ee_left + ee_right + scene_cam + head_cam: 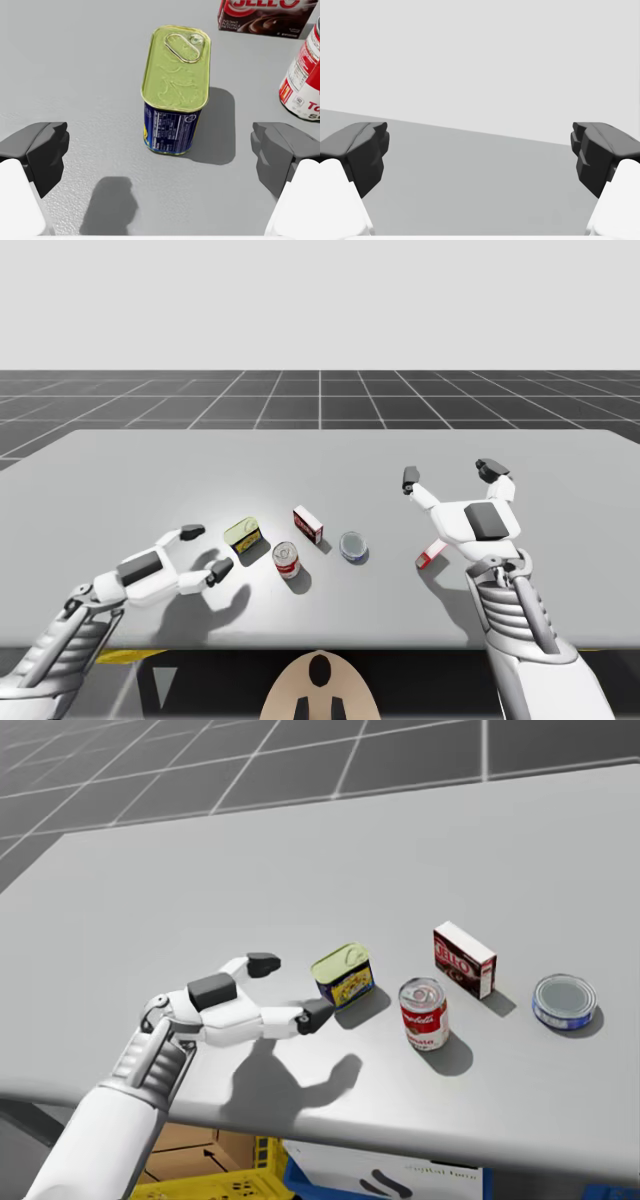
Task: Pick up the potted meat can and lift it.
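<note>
Your left gripper [290, 988] hangs low over the table [120, 470] with its 2 dark fingers [42, 150] spread wide and nothing between them. The potted meat can [175, 95] stands upright just ahead of it, yellow-green lid and pull tab facing up, blue label on the sides. In the left wrist view it sits roughly centred on the gap between the fingers but short of them. In the head view the nearer fingertip is just beside the can's lower corner, and I cannot tell whether they touch.

The step in hand looks like the final approach before the grasp, so nothing is lifted yet. Slide the gripper straight forward until the can is fully between the pads. The can's long sides run along your line of approach, so the fingers should meet those 2 flat faces; aim for the label, below the lid's rim. Close evenly from both sides so the can does not twist or tip, then raise it straight up.

Mind the red and white round can [424, 1012], which stands near the potted meat can, ahead of 1 finger; a wide or skewed approach could knock it. The dark red box [464, 958] lies further on.

Your right gripper [450, 473] is well apart, raised above the table with its fingers also spread and holding nothing.
</note>
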Action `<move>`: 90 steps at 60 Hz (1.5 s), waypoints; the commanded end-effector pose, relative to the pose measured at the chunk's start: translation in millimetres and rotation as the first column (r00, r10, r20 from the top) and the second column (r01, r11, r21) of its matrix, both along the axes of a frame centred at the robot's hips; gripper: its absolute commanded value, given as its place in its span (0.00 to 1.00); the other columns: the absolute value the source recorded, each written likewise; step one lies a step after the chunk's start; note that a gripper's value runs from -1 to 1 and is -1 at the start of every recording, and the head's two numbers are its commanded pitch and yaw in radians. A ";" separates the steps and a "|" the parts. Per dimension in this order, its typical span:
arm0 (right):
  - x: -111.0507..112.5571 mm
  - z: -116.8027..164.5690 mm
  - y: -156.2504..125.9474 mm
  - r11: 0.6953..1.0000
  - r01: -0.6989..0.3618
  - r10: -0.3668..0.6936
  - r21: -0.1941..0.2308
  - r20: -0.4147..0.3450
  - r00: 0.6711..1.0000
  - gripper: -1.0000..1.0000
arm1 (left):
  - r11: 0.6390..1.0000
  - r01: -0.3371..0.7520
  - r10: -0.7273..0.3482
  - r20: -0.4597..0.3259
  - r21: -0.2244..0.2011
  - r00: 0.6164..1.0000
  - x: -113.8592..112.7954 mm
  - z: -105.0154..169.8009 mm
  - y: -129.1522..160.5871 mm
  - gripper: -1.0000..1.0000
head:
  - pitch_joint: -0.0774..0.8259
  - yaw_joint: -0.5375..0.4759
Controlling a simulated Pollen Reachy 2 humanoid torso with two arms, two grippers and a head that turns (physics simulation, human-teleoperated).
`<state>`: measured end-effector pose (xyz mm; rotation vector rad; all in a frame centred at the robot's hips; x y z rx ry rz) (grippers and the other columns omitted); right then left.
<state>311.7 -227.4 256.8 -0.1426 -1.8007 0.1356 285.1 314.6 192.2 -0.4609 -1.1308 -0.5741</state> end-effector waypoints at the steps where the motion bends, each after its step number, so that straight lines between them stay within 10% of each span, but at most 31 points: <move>1: 0.5 -0.3 0.3 1.000 0.000 0.000 -0.005 0.004 1.000 0.00 | 1.000 0.006 -0.005 -0.016 0.018 1.000 10.3 -12.9 -13.8 0.00 | 0.80 0.87; 40: -0.6 0.2 0.6 1.000 -0.009 0.009 0.002 -0.003 1.000 0.00 | 0.996 -0.027 0.029 -0.025 0.082 0.999 43.6 -31.2 -52.9 0.00 | 0.82 0.88; 43: -0.7 0.1 0.6 1.000 -0.010 0.010 0.003 -0.003 1.000 0.00 | 0.996 -0.033 0.035 -0.017 0.082 0.999 41.8 -31.8 -53.8 0.24 | 0.82 0.88; 44: -0.7 0.1 0.5 1.000 -0.010 0.010 0.003 -0.004 1.000 0.00 | 0.996 -0.026 0.029 -0.028 0.079 0.999 41.1 -31.4 -53.9 0.91 | 0.82 0.88; 45: -0.7 0.0 0.5 1.000 -0.010 0.010 0.003 -0.004 1.000 0.00 | 0.996 -0.027 0.029 -0.025 0.081 0.999 40.8 -31.5 -53.8 0.99 | 0.82 0.88; 90: -1.3 0.2 -2.0 0.999 -0.020 0.021 0.031 -0.024 0.999 0.00 | 0.995 -0.048 0.043 0.062 0.090 0.997 25.6 3.3 -46.0 1.00 | 0.44 0.87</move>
